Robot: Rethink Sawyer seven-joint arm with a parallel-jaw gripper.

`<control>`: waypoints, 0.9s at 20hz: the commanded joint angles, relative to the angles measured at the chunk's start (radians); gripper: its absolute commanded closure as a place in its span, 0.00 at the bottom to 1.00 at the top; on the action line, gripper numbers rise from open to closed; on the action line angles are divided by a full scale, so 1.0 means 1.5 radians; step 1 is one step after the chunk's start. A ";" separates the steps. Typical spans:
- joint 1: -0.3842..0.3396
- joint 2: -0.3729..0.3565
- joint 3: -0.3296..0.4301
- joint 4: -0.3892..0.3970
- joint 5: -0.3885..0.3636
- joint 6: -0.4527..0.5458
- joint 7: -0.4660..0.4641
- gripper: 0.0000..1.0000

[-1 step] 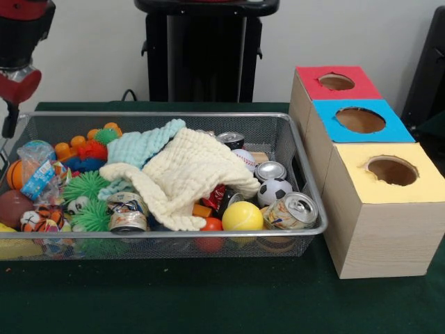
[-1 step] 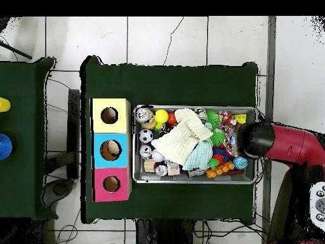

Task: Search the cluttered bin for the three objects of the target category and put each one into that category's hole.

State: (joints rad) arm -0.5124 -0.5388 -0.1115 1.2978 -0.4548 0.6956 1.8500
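A wire mesh bin (image 1: 174,115) (image 2: 193,181) is full of clutter. A cream cloth (image 1: 188,177) (image 2: 178,141) and a light blue cloth (image 1: 142,146) (image 2: 202,155) cover its middle. Cans lie around them: one on its side (image 1: 295,211), a silver-topped one (image 1: 270,170), a dark one (image 1: 231,139) and a crushed one (image 1: 127,212). A yellow ball (image 1: 242,216), a soccer ball (image 1: 274,191) and a baseball (image 1: 243,160) sit at the right. My gripper (image 1: 10,124) hangs over the bin's left end; in the overhead view the arm's black head (image 2: 254,140) hides it.
Beside the bin stand three boxes with round holes: red-topped (image 1: 336,82), blue-topped (image 1: 359,120) and yellow-topped (image 1: 392,170). Green spiky balls (image 1: 87,186), orange toys (image 1: 69,146) and a basketball (image 1: 14,174) fill the bin's left end. Another green table (image 2: 19,136) stands apart.
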 commanded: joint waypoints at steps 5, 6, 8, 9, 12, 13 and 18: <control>0.017 0.041 0.030 0.067 -0.038 -0.065 0.003 0.00; 0.019 0.040 0.027 0.070 -0.039 -0.070 0.004 0.00; 0.020 0.040 0.024 0.077 -0.039 -0.080 0.010 0.00; 0.021 0.040 0.022 0.080 -0.039 -0.088 0.014 0.00; 0.023 0.038 0.019 0.096 -0.038 -0.104 0.024 0.00; 0.023 0.038 0.019 0.102 -0.036 -0.110 0.028 0.00; 0.026 0.039 0.015 0.122 -0.033 -0.136 0.041 0.00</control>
State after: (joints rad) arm -0.4840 -0.5092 -0.1160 1.3695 -0.4594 0.5594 1.8500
